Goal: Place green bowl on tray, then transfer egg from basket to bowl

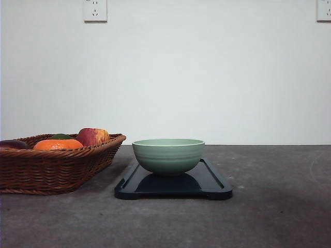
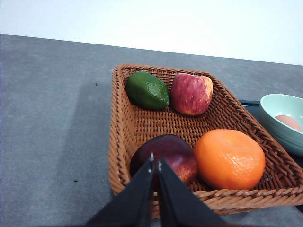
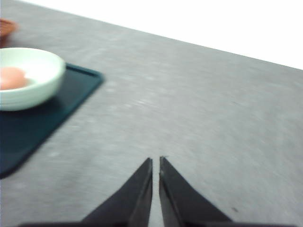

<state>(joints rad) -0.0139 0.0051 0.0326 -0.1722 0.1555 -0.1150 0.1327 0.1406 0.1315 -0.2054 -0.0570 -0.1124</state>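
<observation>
Green bowl [image 1: 168, 155]: pale sage, faint horizontal ridges on the outside, lighter rim. It stands upright on the tray [image 1: 212, 182], about mid-width and toward the far edge. Tray is black, flat, rounded corners, low raised rim; it sits on the grey desk [image 1: 269, 206] near the middle.

Egg [image 2: 288, 122]: light brown-orange, smooth, lying inside the bowl. The front view looks at the bowl side-on, so the interior is hidden there; both wrist views look down into it and show the egg against the inner wall. The right wrist view is blurred, so the egg's outline there [image 3: 11, 78] is soft.

Basket [image 1: 57, 168]: brown wicker, sloping sides, braided rim, on the desk just beside the tray's left edge; whether they touch I cannot tell. The left wrist view shows its contents in full: a green fruit [image 2: 147, 90] and a red-yellow apple [image 2: 191, 93] at the far side, a dark red fruit [image 2: 164, 157] and an orange [image 2: 230, 159] at the near side. From the front, only the fruit tops clear the rim.

Left gripper [image 2: 155, 163]: fingers pressed together with only a hairline gap, holding nothing, above the basket's near rim by the dark red fruit.

Right gripper [image 3: 155, 161]: fingers likewise nearly touching, empty, over bare desk, well apart from the tray's right edge.
</observation>
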